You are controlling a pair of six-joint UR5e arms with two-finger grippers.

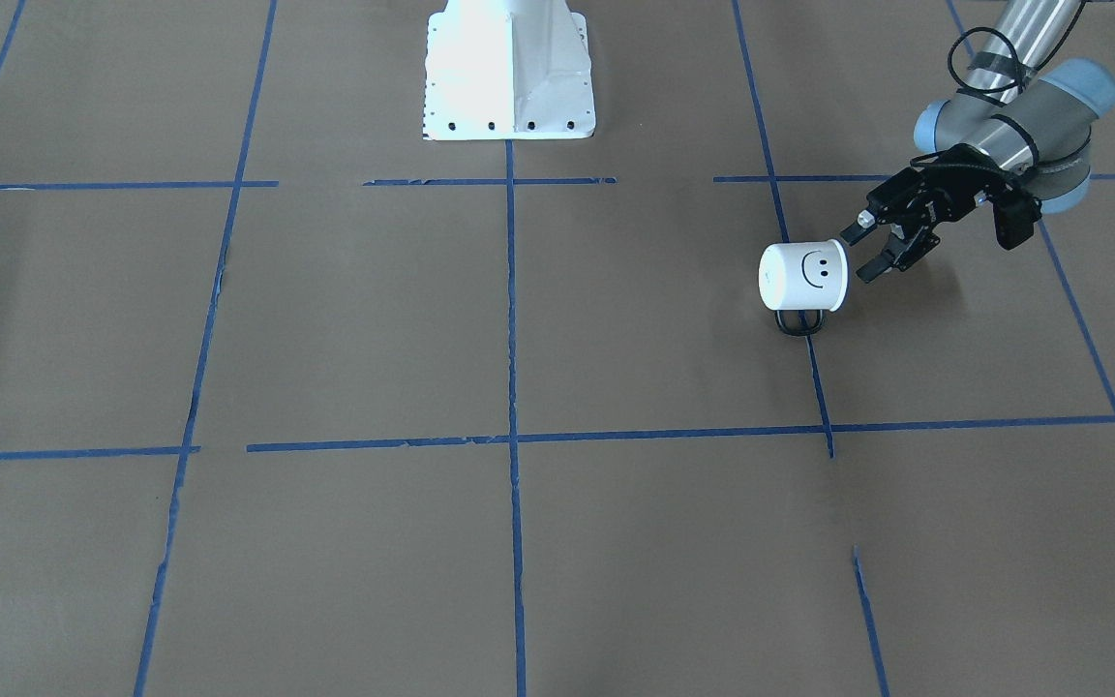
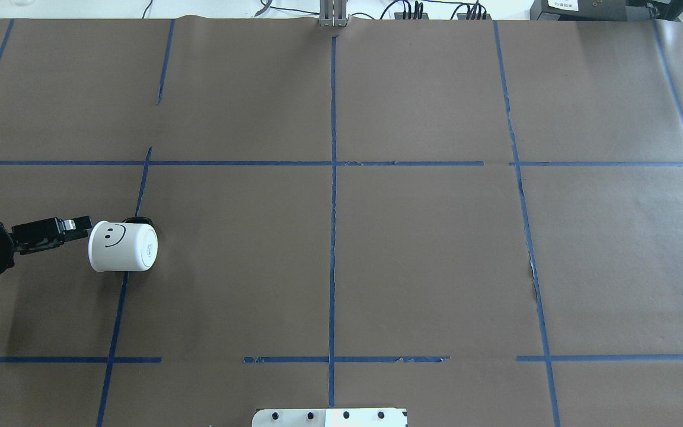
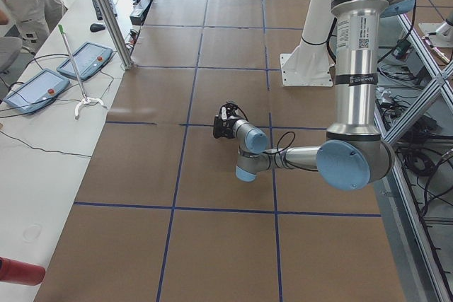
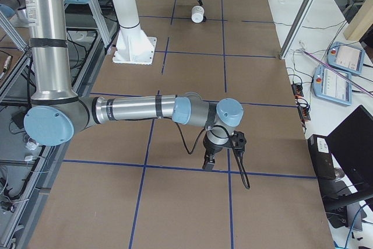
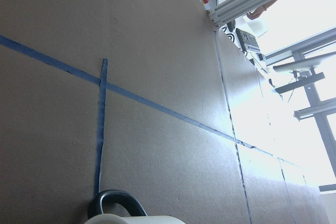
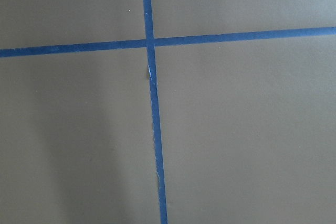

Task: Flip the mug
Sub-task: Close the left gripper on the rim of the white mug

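The white mug (image 1: 802, 276) lies on its side on the brown table. Its smiley face points up, its flat base points toward the table's middle, and its black loop handle (image 1: 798, 322) is on the side away from the robot. It also shows in the overhead view (image 2: 122, 246). My left gripper (image 1: 862, 254) is open at the mug's mouth end, with its fingertips right at the rim. I cannot tell whether a finger reaches inside. The left wrist view shows only the mug's edge and handle (image 5: 118, 203). My right gripper (image 4: 208, 161) points down at the table far from the mug. It is open.
The robot's white base (image 1: 509, 73) stands at the table's robot-side edge. Blue tape lines (image 2: 333, 178) mark a grid on the brown paper. Operator pendants (image 3: 83, 60) and a metal post (image 3: 106, 12) stand along the far edge.
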